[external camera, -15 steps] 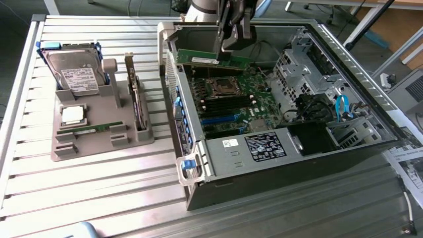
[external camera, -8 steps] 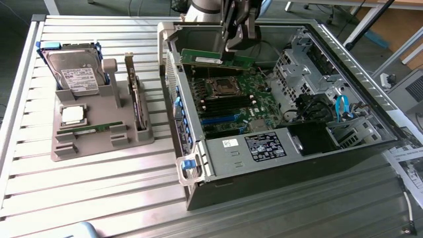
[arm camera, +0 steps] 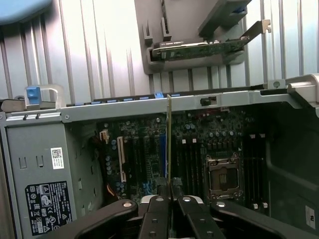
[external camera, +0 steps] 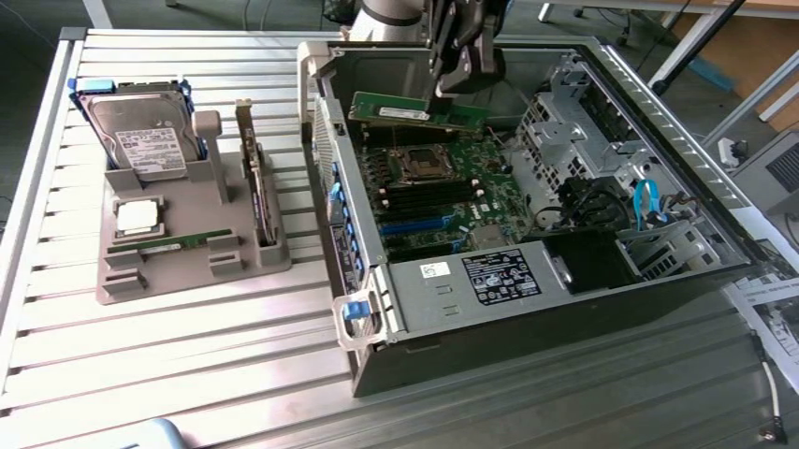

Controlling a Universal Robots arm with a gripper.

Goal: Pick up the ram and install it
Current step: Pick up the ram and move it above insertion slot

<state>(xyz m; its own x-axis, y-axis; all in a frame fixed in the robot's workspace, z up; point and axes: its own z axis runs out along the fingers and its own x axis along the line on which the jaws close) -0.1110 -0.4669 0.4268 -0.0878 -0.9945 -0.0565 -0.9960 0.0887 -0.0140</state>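
**Tool state.** The jaws of the tool [external camera: 459, 86] are almost fully closed, pinching the ram [external camera: 402, 110] by its upper long edge. In the wrist view the tool [arm camera: 169, 198] holds the ram [arm camera: 169, 134] edge-on, one finger on each flat face. This grip appears chosen to leave the contact edge free and facing the motherboard [arm camera: 144, 149].

**Position.** In the exterior view the ram hangs inside the open computer case [external camera: 327, 159], at 12 o'clock from the processor socket [external camera: 422, 165]. It is clear of the board and touches only the tool. The memory slots [external camera: 431, 199] lie at 6 o'clock from the socket and look unoccupied.

**Layout.** The case lies on its side on the bench [external camera: 187, 374], evidently so that the slots face upward. The parts tray [external camera: 187, 267] sits at 9 o'clock from the case.
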